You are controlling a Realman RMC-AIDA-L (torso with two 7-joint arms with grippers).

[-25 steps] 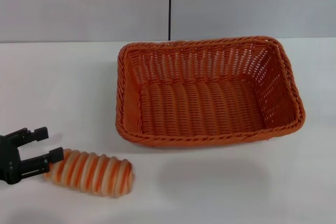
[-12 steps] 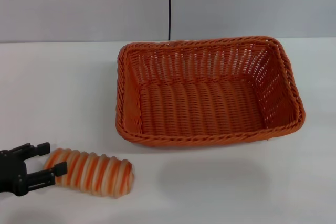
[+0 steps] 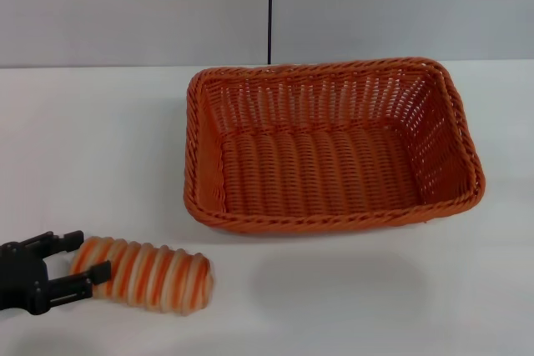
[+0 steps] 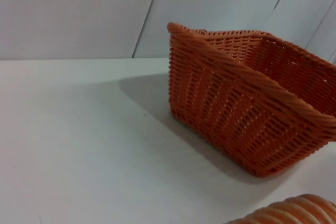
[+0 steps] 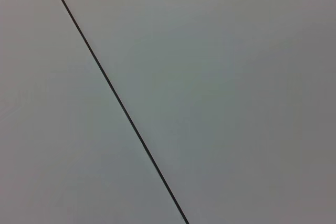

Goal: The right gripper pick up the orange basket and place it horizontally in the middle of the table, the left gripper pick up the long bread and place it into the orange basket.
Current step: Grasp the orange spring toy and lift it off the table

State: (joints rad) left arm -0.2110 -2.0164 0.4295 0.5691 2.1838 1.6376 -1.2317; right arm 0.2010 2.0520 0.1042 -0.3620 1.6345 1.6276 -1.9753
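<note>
The orange basket (image 3: 334, 146) lies lengthwise across the middle of the white table (image 3: 92, 139), empty inside. The left wrist view shows the orange basket (image 4: 247, 108) from a corner. The long bread (image 3: 146, 274), cream with orange stripes, lies on the table in front of the basket's left corner; a sliver of the long bread (image 4: 294, 212) shows in the left wrist view. My left gripper (image 3: 77, 258) is open at the bread's left end, one finger on each side of that end. The right gripper is out of view.
A grey wall (image 3: 133, 6) with a dark vertical seam (image 3: 270, 6) stands behind the table. The right wrist view shows only the wall (image 5: 236, 77) and the seam (image 5: 115, 98). Bare tabletop lies left of the basket and in front of it.
My left gripper has dropped lower and moved right, so its open fingers now straddle the bread's left end. Neither the bread nor the basket has moved.
</note>
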